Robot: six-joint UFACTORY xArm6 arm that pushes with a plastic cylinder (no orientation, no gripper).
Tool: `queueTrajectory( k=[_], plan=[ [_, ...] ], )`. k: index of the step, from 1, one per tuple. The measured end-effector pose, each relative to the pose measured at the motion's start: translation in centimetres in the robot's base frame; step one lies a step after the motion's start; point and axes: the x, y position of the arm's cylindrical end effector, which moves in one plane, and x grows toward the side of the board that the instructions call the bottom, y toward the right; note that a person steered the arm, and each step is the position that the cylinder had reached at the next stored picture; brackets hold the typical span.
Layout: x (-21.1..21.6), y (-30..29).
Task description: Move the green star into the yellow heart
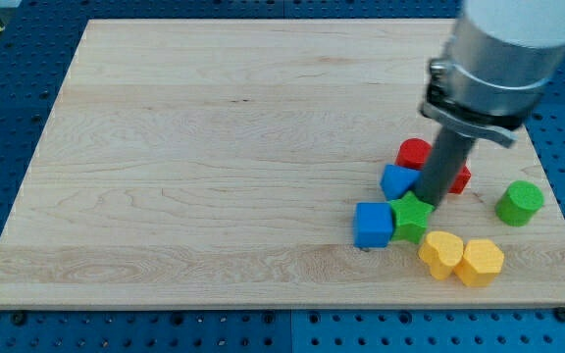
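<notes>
Wooden board [214, 147] on blue pegboard table [8, 333]. Blue cube [373, 225] and second blue block [397, 181] at view's lower right. Two red blocks [413, 153] [460, 179], partly hidden. Green cylinder [519, 203] near right edge. Yellow hexagonal block [482, 263] near bottom edge.

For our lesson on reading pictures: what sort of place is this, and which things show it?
Probably a robot test bench in a lab: a wooden board lies on a blue plate full of holes, and my tip rests beside the green star among small coloured blocks.
</notes>
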Motion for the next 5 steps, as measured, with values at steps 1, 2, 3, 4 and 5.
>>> queueTrajectory(
  k=[1,2,3,4,5],
  plan=[
    [0.0,-0.4],
    [0.4,-1.7],
    [-1.5,-5.8],
    [-1.1,-6.7],
    [0.8,-6.7]
  ],
)
